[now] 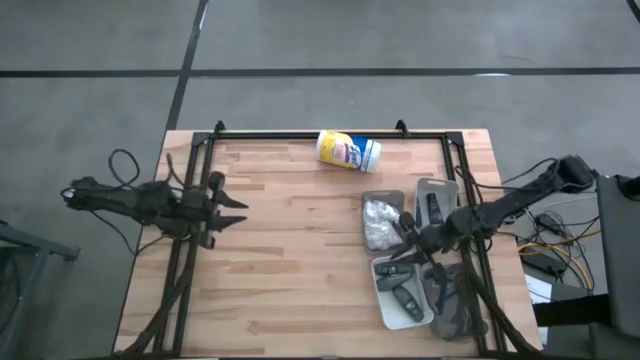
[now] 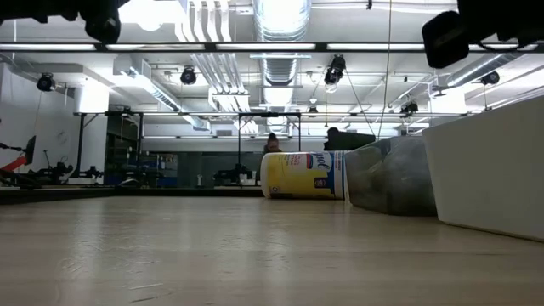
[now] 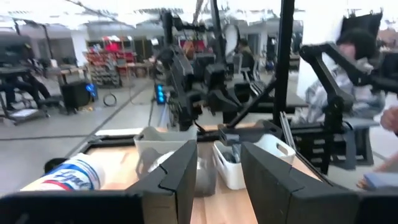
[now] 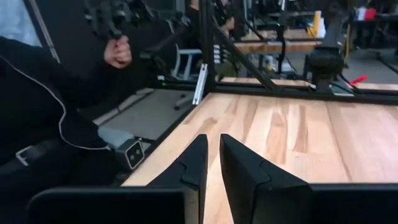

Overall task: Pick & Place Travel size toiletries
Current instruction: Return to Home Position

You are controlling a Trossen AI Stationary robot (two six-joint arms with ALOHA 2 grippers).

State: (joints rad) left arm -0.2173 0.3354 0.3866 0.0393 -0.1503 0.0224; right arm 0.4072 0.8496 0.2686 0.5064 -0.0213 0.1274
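In the overhead view, a pale wooden table (image 1: 300, 260) stood in the lower middle of the frame; read the clock with twelve at its far edge. Your left arm (image 1: 140, 198) lay at nine o'clock. The left gripper (image 1: 238, 212) hovered over bare wood, its fingers (image 3: 180, 174) parted by a moderate gap and holding nothing. Your right arm (image 1: 510, 200) reached in from three o'clock. The right gripper (image 1: 408, 238) hung over a cluster of clear trays at four o'clock, its fingers (image 4: 245, 180) drawn almost together with only a sliver between them, and empty. The packet tray (image 1: 383, 194) held crinkly white packets (image 1: 378, 215). The side tray (image 1: 437, 183), just beside it toward three o'clock, held a dark stick (image 1: 434, 207). The near tray (image 1: 379, 300), toward six o'clock, held several dark grey tubes (image 1: 405, 295). A yellow-and-white canister (image 1: 348, 150) lay on its side at twelve o'clock, just beyond the packet tray.
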